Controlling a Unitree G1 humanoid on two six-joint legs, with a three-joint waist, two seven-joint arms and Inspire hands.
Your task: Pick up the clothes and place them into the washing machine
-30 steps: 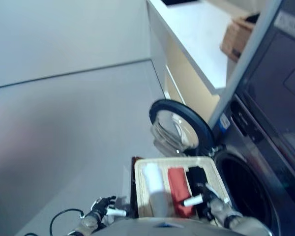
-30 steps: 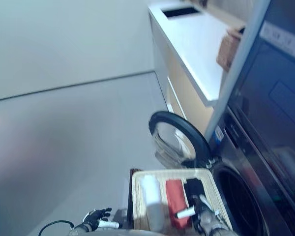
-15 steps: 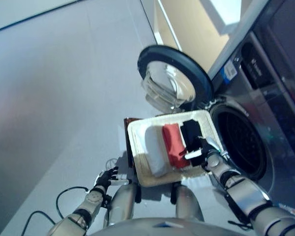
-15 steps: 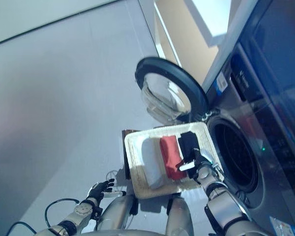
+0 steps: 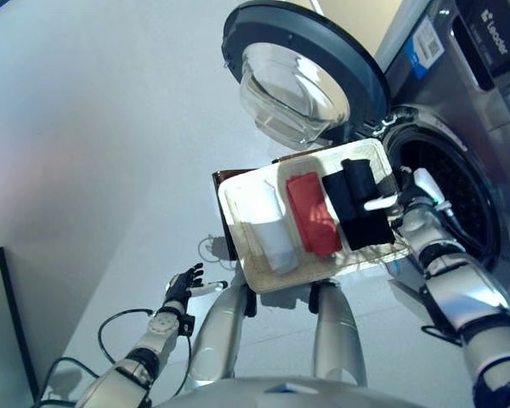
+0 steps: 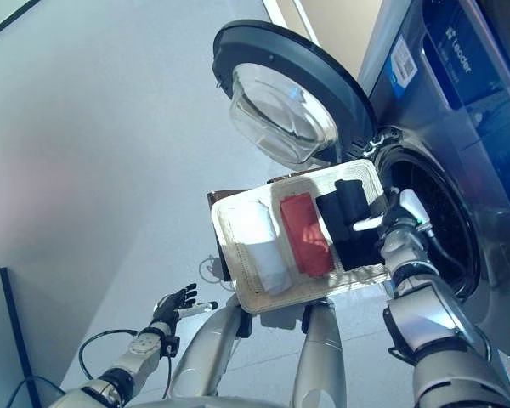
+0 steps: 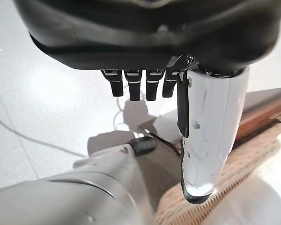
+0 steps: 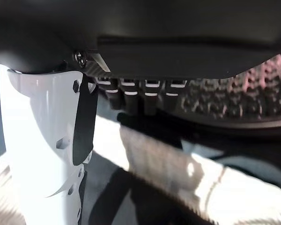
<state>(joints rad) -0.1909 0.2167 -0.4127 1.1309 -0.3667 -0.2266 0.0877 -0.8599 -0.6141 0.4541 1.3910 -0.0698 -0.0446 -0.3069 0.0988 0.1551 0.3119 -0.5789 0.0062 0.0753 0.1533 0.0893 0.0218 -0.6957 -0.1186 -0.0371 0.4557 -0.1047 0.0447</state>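
The right hand (image 5: 405, 206) was held open, empty, at mid-right over black clothes (image 5: 357, 202); the left hand (image 5: 180, 286), lower left, was held open and empty

Woven wicker basket (image 5: 255, 274); glossy glass door (image 5: 293, 89); matt cloth garments (image 5: 313, 214).

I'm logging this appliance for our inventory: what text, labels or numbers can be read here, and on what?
Washing machine top panel: white brand lettering, not quoted here.
White sticker on its front: print too small to read.
Basket and clothes: no text.
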